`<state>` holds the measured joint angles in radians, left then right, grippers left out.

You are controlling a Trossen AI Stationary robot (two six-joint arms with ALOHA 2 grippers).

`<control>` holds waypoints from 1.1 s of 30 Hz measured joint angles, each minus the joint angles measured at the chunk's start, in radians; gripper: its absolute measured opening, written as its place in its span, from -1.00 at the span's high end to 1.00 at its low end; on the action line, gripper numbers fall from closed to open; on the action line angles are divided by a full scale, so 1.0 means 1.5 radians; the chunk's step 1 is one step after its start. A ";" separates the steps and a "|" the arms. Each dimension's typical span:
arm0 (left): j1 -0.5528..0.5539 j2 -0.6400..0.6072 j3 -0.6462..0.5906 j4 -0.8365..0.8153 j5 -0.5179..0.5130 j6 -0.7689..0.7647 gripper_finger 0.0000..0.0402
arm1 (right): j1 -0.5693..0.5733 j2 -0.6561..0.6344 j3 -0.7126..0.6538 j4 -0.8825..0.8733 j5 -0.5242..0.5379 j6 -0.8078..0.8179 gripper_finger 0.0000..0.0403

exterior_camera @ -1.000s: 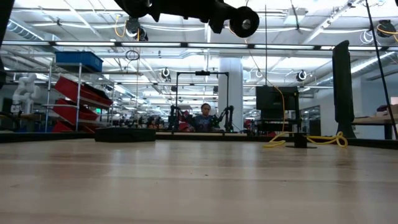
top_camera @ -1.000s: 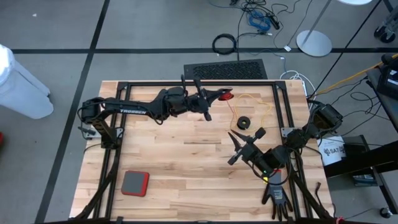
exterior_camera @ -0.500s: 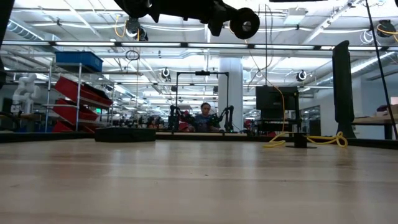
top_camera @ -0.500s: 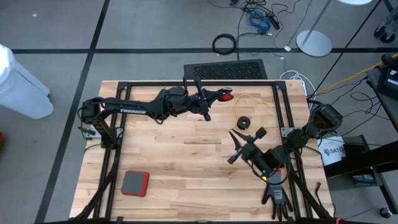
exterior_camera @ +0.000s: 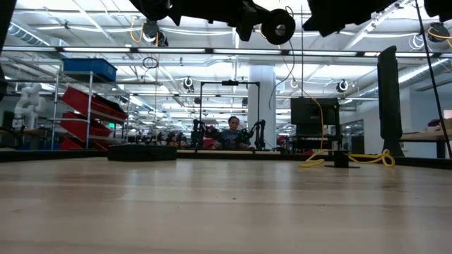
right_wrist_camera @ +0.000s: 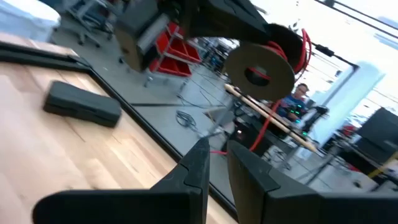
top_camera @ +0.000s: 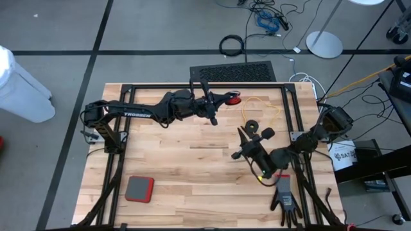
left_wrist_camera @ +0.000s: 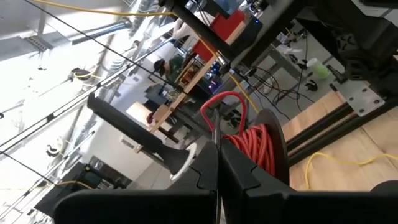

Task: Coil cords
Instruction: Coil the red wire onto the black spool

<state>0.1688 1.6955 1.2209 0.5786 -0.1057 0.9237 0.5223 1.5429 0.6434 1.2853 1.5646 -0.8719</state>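
Observation:
My left gripper (top_camera: 223, 98) is held above the far middle of the table, shut, with a black reel (left_wrist_camera: 258, 143) wound with red cord at its tips; the low view shows the reel (exterior_camera: 277, 25) as a round disc high above the tabletop. My right gripper (top_camera: 239, 142) hovers nearer the table's middle and points at that reel (right_wrist_camera: 260, 70). Its fingers are almost together. A thin red cord (right_wrist_camera: 264, 127) runs from the reel down to them. A loose yellow cord (top_camera: 260, 102) lies on the wood with its small black reel (top_camera: 252, 126). My left gripper is shut at the reel's side (left_wrist_camera: 219, 134), coming at it level from the table's left. The fingers hide which part they pinch. The reel is held clear of the table. My right gripper has the thin red cord (right_wrist_camera: 219, 149) in the narrow gap between its fingertips. It comes level from the table's near right. The cord slants up to the reel, clear of the table.
A black metal frame (top_camera: 192, 86) rims the table. A red and grey block (top_camera: 139, 188) lies near the front left, a black glove (top_camera: 284, 202) at the front right. A black grille (top_camera: 232, 72) sits beyond the far edge. The yellow cord (exterior_camera: 346, 159) lies far right in the low view.
My right gripper has shifted a little toward the table's left and far side, nearer the red reel, and has turned at the wrist; its arm now shows at the top right of the low view. The left gripper and the reel have stayed in place.

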 joint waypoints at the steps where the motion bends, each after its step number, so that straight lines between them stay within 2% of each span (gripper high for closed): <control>1: 0.000 0.000 0.000 -0.001 0.002 0.000 1.00 | -0.007 0.000 0.000 -0.008 0.001 0.001 0.79; 9: -0.001 0.000 0.000 -0.016 0.005 0.000 1.00 | -0.057 0.000 0.000 -0.109 -0.046 0.070 0.78; 13: -0.001 0.000 0.000 -0.015 0.005 0.000 1.00 | -0.088 0.000 -0.015 -0.161 -0.056 0.132 0.71; 19: -0.001 0.000 0.000 -0.015 0.005 0.000 1.00 | -0.132 0.000 -0.103 -0.197 -0.183 0.364 0.53; 23: -0.001 0.000 0.000 -0.015 0.005 0.000 1.00 | -0.149 0.000 -0.182 -0.230 -0.186 0.531 0.48; 27: -0.001 0.000 0.000 -0.017 0.015 -0.001 1.00 | -0.162 0.000 -0.271 -0.131 -0.196 0.623 0.48; 30: -0.001 0.000 0.000 -0.019 0.019 -0.002 1.00 | -0.183 0.000 -0.323 0.025 -0.289 0.567 0.48; 33: -0.001 0.000 0.000 -0.025 0.034 -0.022 1.00 | -0.205 0.000 -0.346 0.156 -0.328 0.472 0.48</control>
<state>0.1680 1.6955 1.2209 0.5409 -0.0554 0.8904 0.2144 1.5433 0.1244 1.5190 1.0726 -0.1634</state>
